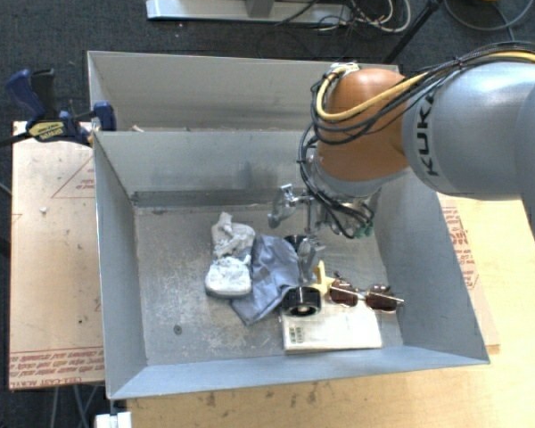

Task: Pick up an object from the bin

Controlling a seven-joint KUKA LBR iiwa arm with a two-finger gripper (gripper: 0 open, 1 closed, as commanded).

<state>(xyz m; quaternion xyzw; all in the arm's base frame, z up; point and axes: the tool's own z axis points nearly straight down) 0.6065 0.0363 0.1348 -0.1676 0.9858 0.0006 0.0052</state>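
Hovering gripper (pixel 305 255) over grey cloth (pixel 266 279) edge, black ring (pixel 300 300) just beside

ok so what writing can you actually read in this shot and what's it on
"KUKA": on the grey arm, in dark letters running down its casing next to the orange cover.
White booklet: a small dark printed mark near its left edge, too small to read.
Nothing else is legible.

Loose odds and ends
A crumpled white rag (pixel 233 235) touches a white pad (pixel 227 280); brown sunglasses (pixel 367 298) lie beside a white booklet (pixel 334 333).
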